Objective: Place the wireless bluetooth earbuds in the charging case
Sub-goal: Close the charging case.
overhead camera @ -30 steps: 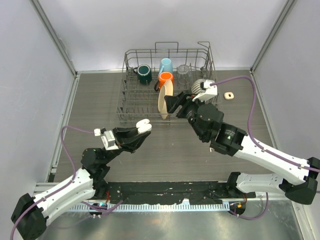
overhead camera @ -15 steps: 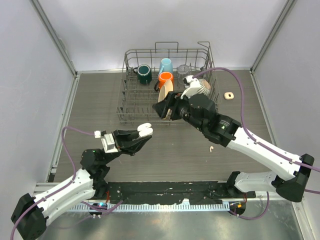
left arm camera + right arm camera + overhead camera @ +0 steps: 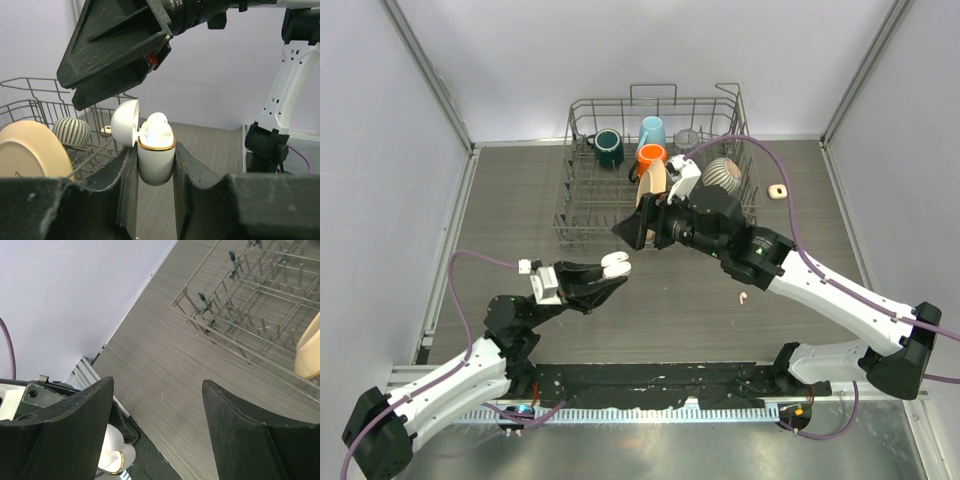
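Observation:
My left gripper [image 3: 610, 272] is shut on the white charging case [image 3: 615, 260], held upright above the table with its lid open. In the left wrist view the case [image 3: 156, 167] has a gold rim, and a white earbud [image 3: 157, 124] sits in it between my fingers [image 3: 131, 165]. My right gripper [image 3: 635, 226] is open and empty, just above and right of the case. It shows as black jaws [image 3: 67, 92] over the case. The case appears at the lower left of the right wrist view [image 3: 115, 457]. One earbud [image 3: 743, 297] lies on the table under the right arm.
A wire dish rack [image 3: 568, 205] stands at the back with a green mug [image 3: 609, 148], a blue mug [image 3: 652, 130], an orange mug [image 3: 651, 155], a cream plate [image 3: 651, 185] and a striped mug [image 3: 724, 174]. A small cream object [image 3: 778, 190] lies right of the rack.
My right gripper has swung left from beside the cream plate toward the case, uncovering the earbud on the table. My left gripper has shifted slightly forward with the case.

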Controlling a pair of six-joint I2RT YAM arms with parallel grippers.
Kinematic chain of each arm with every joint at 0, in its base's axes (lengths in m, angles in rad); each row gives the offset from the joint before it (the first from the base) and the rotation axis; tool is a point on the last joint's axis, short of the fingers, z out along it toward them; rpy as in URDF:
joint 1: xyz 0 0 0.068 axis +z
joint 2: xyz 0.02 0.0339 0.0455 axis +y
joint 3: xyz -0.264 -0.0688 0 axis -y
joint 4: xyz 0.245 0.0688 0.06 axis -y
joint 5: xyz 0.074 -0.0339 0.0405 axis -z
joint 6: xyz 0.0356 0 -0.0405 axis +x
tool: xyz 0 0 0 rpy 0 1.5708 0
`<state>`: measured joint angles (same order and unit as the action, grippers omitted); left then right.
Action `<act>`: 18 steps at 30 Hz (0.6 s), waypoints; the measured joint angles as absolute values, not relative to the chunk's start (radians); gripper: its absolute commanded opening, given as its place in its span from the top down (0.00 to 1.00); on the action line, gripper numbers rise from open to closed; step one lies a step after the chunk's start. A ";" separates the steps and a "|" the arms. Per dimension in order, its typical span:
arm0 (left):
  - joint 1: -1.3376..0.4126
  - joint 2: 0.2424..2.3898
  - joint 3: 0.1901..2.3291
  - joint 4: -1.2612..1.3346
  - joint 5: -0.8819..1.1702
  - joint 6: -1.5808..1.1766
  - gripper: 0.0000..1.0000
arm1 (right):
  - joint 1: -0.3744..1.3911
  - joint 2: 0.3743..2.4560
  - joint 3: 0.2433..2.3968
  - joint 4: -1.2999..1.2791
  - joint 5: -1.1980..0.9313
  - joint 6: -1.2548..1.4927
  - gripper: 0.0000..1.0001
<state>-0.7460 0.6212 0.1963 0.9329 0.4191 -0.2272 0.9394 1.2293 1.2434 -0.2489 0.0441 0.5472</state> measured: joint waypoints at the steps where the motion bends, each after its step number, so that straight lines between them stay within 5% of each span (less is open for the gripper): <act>1: -0.746 0.621 0.197 0.929 0.421 -0.227 1.00 | 0.939 1.233 1.246 -0.249 0.031 0.547 0.23; 18: -0.746 0.638 0.215 0.906 0.419 -0.220 1.00 | 0.939 1.279 1.251 -0.273 -0.086 0.524 0.23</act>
